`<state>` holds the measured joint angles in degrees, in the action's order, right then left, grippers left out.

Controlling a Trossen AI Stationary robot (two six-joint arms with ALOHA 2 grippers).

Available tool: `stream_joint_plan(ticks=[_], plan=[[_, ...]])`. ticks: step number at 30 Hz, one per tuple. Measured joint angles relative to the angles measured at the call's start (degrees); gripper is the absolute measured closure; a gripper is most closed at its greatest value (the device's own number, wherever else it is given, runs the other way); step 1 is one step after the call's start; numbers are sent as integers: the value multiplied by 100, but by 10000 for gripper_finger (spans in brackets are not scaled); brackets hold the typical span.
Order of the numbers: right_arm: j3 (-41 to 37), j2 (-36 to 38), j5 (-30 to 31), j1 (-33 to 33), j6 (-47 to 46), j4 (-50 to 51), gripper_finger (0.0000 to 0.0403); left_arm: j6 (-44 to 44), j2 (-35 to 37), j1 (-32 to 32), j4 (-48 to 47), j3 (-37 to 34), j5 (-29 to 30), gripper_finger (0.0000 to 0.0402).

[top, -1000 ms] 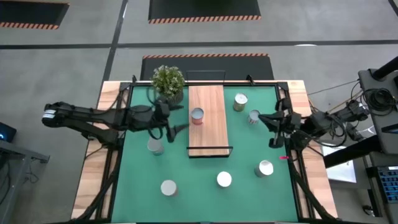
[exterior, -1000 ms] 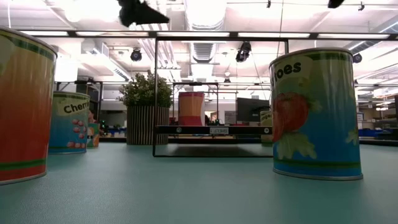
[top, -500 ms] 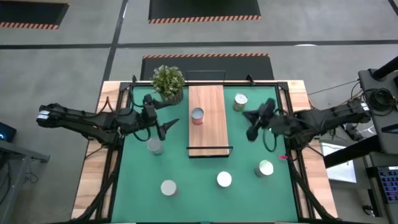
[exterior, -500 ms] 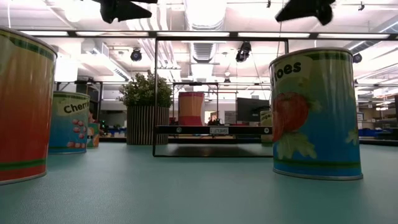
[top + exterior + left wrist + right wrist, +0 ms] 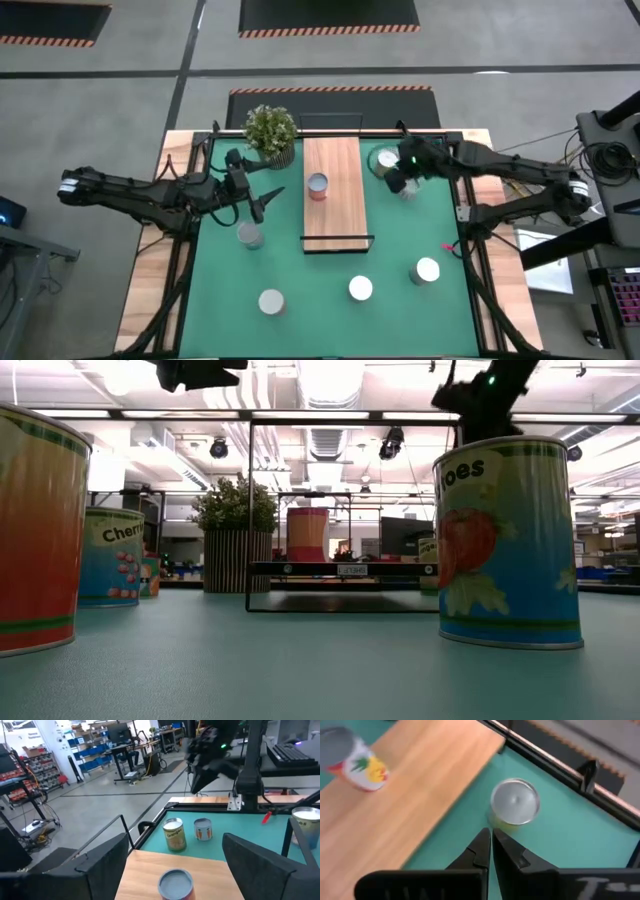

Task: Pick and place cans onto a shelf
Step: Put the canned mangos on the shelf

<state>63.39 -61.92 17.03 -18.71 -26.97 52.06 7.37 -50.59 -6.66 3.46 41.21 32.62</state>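
Observation:
The wooden shelf [image 5: 335,205] lies on the green mat, and a red can [image 5: 317,186] stands upright on it. A gold can [image 5: 386,160] and another can [image 5: 409,188] stand right of the shelf's far end. Several more cans stand on the mat, among them one at the left [image 5: 249,235] and one at the near right [image 5: 427,270]. My right gripper [image 5: 394,183] hovers shut above the mat, its tips [image 5: 490,836] just short of the gold can's silvery top [image 5: 515,802]. My left gripper [image 5: 268,196] hovers open and empty left of the shelf [image 5: 175,865].
A potted plant [image 5: 270,130] stands at the shelf's far left corner. Two cans [image 5: 271,301] [image 5: 360,289] stand near the front edge. A black wire frame [image 5: 338,243] rises at the shelf's near end. Wooden table borders flank the mat.
My right gripper has swung from the table's right edge toward the far left, arriving over the cans beside the shelf's far right. My left gripper has drawn back a little from the shelf toward the table's left edge. No can has moved.

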Motion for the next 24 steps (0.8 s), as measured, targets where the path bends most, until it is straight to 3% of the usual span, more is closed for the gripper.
stream_joint_plan(ticks=[5,13,18,24], plan=[[-10,-361,-535,-912,414,-34,394,107,0,0,-7,11,0,99],[-23,-839,-918,-1690,656,-288,377,119,0,0,-5,11,0,100],[37,-1167,-1006,-1812,379,-353,317,119,0,0,-8,11,0,100],[173,-1644,-1003,-1809,370,-483,207,116,0,0,-20,2,0,100]])
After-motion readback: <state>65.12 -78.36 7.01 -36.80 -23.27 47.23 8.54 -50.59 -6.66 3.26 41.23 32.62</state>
